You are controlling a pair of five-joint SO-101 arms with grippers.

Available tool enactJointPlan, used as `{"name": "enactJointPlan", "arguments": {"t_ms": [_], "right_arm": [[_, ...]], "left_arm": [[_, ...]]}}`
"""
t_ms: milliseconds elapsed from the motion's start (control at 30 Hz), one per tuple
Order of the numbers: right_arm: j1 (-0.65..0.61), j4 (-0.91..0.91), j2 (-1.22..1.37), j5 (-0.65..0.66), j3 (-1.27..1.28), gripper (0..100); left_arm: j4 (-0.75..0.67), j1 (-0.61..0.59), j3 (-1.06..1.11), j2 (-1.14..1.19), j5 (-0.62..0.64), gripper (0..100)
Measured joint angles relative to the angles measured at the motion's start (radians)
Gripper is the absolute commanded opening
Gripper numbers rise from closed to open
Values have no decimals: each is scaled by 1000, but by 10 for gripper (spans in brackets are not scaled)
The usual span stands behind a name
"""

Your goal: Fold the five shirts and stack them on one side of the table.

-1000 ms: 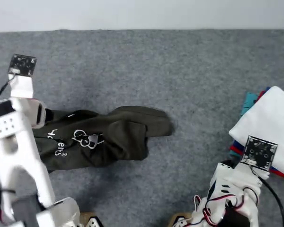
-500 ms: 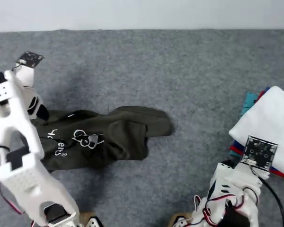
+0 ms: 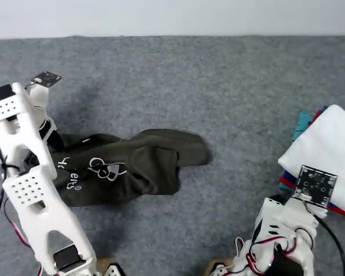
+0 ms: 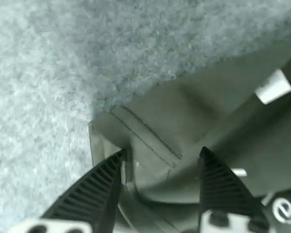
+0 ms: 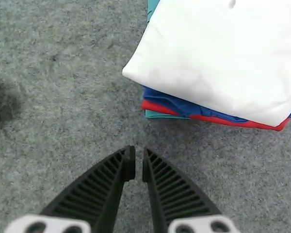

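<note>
A dark olive shirt [image 3: 126, 167] with white print lies crumpled and partly folded on the left half of the grey table. My left arm [image 3: 23, 149] hangs over its left end. In the left wrist view my left gripper [image 4: 160, 162] is open, its two black fingers [image 4: 106, 179] straddling a hemmed edge of the olive shirt [image 4: 194, 116], close to the cloth. My right gripper [image 5: 136, 158] is shut and holds nothing, hovering above bare carpet just in front of the stack of folded shirts [image 5: 218, 58]. That stack [image 3: 328, 149] sits at the table's right edge, white on top.
The table surface is grey carpet [image 3: 218, 80], bare across the back and middle. Under the white shirt show blue, red [image 5: 208, 119] and teal layers. My right arm's base [image 3: 282, 241] stands at the front middle, left of the stack.
My left arm has swung round and come down over the olive shirt's left end. The shirt, the stack and the right arm have stayed put.
</note>
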Motion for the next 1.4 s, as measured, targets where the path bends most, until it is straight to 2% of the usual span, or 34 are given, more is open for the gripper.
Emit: {"name": "enactJointPlan", "arguments": {"t_ms": [200, 500, 667, 833, 1033, 1400], "right_arm": [[0, 0, 0, 0, 0, 39], [0, 0, 0, 0, 0, 39], [0, 0, 0, 0, 0, 39], [0, 0, 0, 0, 0, 39], [0, 0, 0, 0, 0, 39], [0, 0, 0, 0, 0, 39]], "left_arm": [[2, 0, -83, 101, 0, 210], [14, 34, -121, 135, -6, 62], [14, 40, -178, 141, 0, 30], [12, 40, -198, 141, 0, 41], [6, 48, -135, 124, 0, 197], [5, 46, -180, 115, 0, 199]]}}
